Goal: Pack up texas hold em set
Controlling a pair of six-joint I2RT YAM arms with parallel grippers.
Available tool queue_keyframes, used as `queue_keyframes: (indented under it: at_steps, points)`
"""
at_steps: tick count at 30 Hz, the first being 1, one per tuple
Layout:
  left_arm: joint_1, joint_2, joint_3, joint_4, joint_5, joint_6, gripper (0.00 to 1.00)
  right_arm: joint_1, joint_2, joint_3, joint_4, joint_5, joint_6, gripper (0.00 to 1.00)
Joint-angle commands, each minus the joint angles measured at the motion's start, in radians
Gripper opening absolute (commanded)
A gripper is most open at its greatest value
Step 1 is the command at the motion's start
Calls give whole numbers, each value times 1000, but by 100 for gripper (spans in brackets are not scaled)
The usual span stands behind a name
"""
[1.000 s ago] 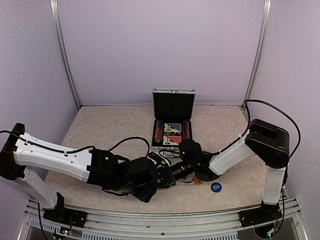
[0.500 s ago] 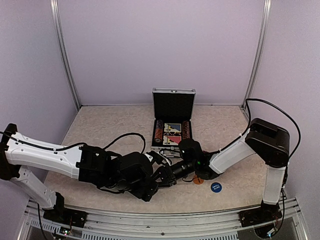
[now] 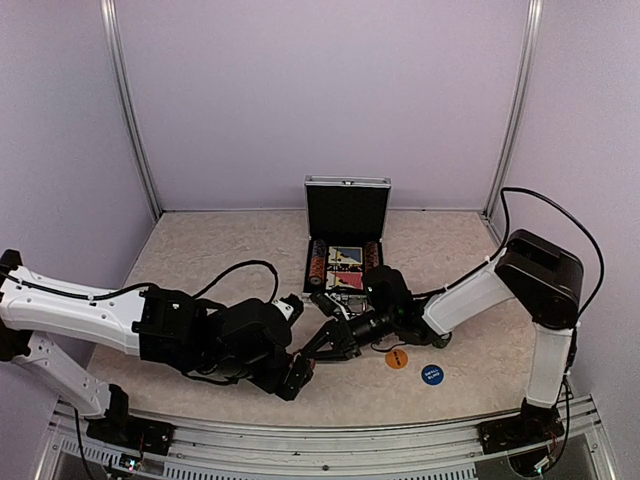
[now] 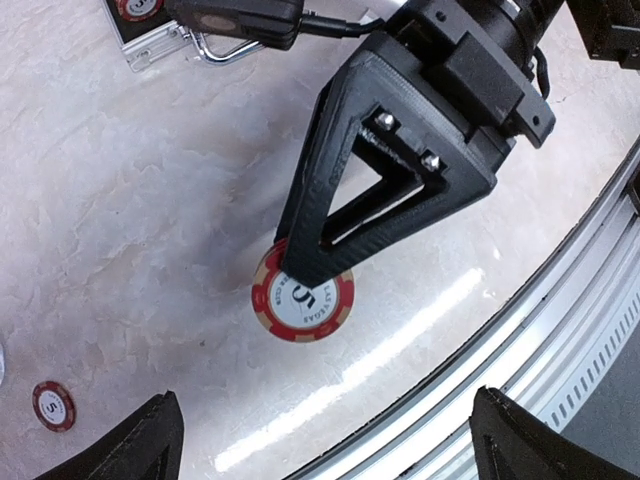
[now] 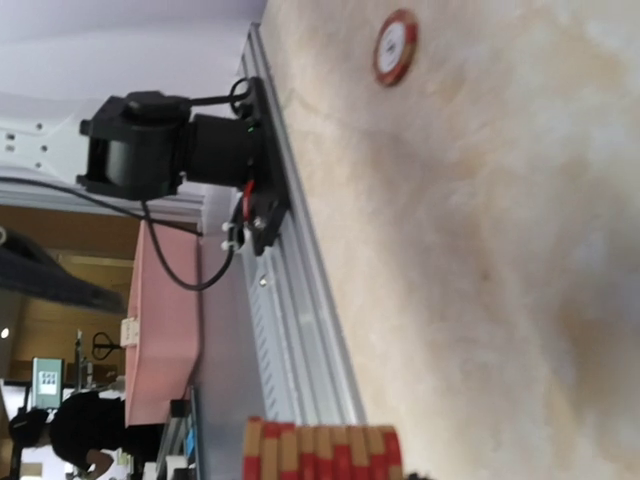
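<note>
Your right hand [image 4: 303,278] is clamped on a stack of red chips [image 4: 302,300]. From the left wrist you see the stack end-on, top face reads 5; the right wrist shows its striped edges at the bottom of the view. The stack sits low over the bench [image 3: 200,260] near the front rail [image 3: 330,425], well apart from the briefcase [image 3: 347,183]. Can't tell whether it touches the surface. Your left hand [image 4: 325,400] is spread wide, fingers [image 4: 150,440] at either bottom corner of its own view, nothing between them, aimed at the right hand's tip and near it. The briefcase is open at the far middle of the bench, lid [image 3: 347,212] upright, tray flat. Chip rows [image 3: 317,265] run down the tray's left and right sides, with card decks [image 3: 345,262] between them. Outside the case you've got one loose red chip [image 4: 52,405] flat on the bench near the left hand. An orange disc [image 3: 397,358] and a blue disc [image 3: 432,375] also lie flat, near each other, on the rail side of your right forearm.
</note>
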State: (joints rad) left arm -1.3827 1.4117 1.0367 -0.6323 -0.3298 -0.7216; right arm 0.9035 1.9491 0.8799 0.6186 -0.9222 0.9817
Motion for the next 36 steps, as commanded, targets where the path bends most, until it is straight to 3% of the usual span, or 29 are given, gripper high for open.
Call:
queue_keyframes:
  at_steps: [1, 17, 25, 36]
  points:
    - [1, -42, -31, -21, -59, -37, 99, -36, -52, 47, -76, 5, -79, 16]
    - [137, -242, -195, -33, -82, -163, 99, -135, -77, 224, -453, 70, -370, 15]
    - [143, -266, -233, -10, -69, -168, 99, -177, -58, 369, -663, 120, -539, 16]
    - [144, -280, -262, 8, -72, -151, 99, -238, -36, 493, -765, 206, -697, 15]
